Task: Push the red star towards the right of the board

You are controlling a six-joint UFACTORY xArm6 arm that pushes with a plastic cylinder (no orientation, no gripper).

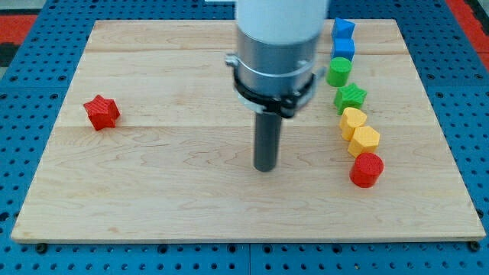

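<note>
The red star [102,112] lay near the board's [176,206] left edge, unmoved. My tip [266,169] stood mid-board, well to the star's right, touching and holding nothing. Pushing the star rightward would probably have required approaching from its left side.

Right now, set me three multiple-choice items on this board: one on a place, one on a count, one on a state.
1. Where is the red star?
A. The view's left
B. The view's right
C. Under my tip

2. How many yellow blocks lie on the board?
A. One
B. Two
C. Four

3. Is my tip touching the red star?
A. Yes
B. No, bare board lies between
C. It is hidden

Answers: 1 A, the star sits alone near the left edge. 2 B, two yellow blocks lie in the column at the right. 3 B, the tip stands mid-board, apart from the star.
</note>
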